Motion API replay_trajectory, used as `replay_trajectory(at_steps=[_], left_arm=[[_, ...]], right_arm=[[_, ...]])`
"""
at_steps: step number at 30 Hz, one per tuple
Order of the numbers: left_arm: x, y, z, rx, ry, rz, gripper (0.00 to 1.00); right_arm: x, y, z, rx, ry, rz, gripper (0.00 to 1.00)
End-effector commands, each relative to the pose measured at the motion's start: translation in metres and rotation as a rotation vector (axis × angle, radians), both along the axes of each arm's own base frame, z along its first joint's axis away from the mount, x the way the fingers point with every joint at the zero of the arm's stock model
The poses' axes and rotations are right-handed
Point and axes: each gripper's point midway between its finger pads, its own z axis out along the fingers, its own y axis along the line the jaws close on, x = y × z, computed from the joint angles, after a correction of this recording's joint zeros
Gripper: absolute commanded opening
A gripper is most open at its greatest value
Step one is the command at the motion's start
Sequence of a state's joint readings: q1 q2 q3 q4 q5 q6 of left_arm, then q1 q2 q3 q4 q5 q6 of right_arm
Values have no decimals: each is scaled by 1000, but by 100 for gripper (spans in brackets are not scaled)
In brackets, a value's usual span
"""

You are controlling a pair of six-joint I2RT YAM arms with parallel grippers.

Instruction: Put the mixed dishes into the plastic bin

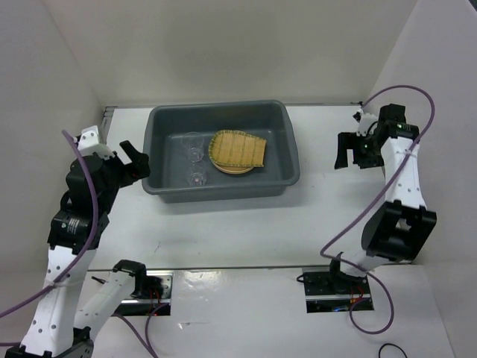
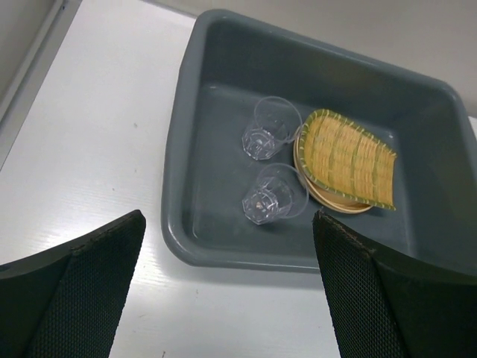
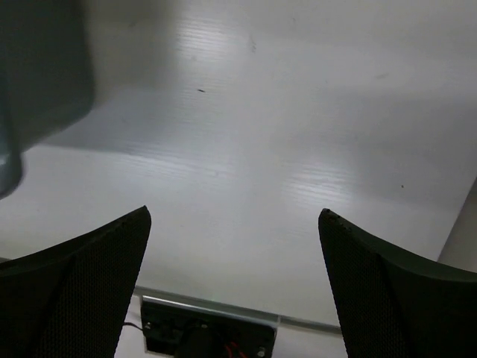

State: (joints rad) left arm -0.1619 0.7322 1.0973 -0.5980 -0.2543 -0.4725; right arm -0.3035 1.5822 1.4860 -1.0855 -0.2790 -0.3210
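The dark grey plastic bin (image 1: pixel 160 186) stands at the table's far middle. Inside it are two clear plastic cups (image 1: pixel 195 153) (image 1: pixel 197 177) standing upright and the woven bamboo tray (image 1: pixel 240 149) resting on a tan plate (image 1: pixel 232 171). The left wrist view shows the bin (image 2: pixel 175 224), both cups (image 2: pixel 270 128) (image 2: pixel 272 195), the tray (image 2: pixel 349 158) and a plate rim (image 2: pixel 339 201) under it. My left gripper (image 1: pixel 136 160) (image 2: pixel 227 224) is open and empty, left of the bin. My right gripper (image 1: pixel 349 153) (image 3: pixel 232 216) is open and empty, right of the bin above bare table.
White walls close in the table at the back and both sides. A bin corner (image 3: pixel 41 67) shows blurred at the left of the right wrist view. Two black base mounts (image 1: pixel 149 287) (image 1: pixel 335 287) sit at the near edge.
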Motion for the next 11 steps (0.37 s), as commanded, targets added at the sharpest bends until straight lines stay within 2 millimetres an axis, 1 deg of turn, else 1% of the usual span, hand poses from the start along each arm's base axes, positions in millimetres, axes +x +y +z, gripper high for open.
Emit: replay_trajectory(at_steps=[1, 3, 4, 6, 7, 9, 10, 11], left_arm=[[3, 2, 23, 6, -97, -1, 99], [7, -6, 14, -8, -70, -35, 99], [11, -6, 13, -7, -67, -35, 99], [14, -10, 5, -9, -48, -50, 99], [15, -10, 8, -10, -60, -50, 99], [17, -12, -2, -11, -44, -58, 99], [18, -12, -4, -11, -43, -58, 99], [19, -12, -7, -10, -40, -58, 99]], right_arm=[[13, 23, 52, 23, -256, 75, 97], [9, 24, 44, 30, -234, 74, 97], [8, 25, 47, 27, -242, 75, 97], [8, 23, 48, 38, -246, 71, 97], [8, 23, 48, 38, -246, 71, 97], [15, 21, 55, 29, -272, 72, 97], [16, 21, 52, 37, -262, 64, 97], [18, 22, 56, 41, -274, 69, 97]])
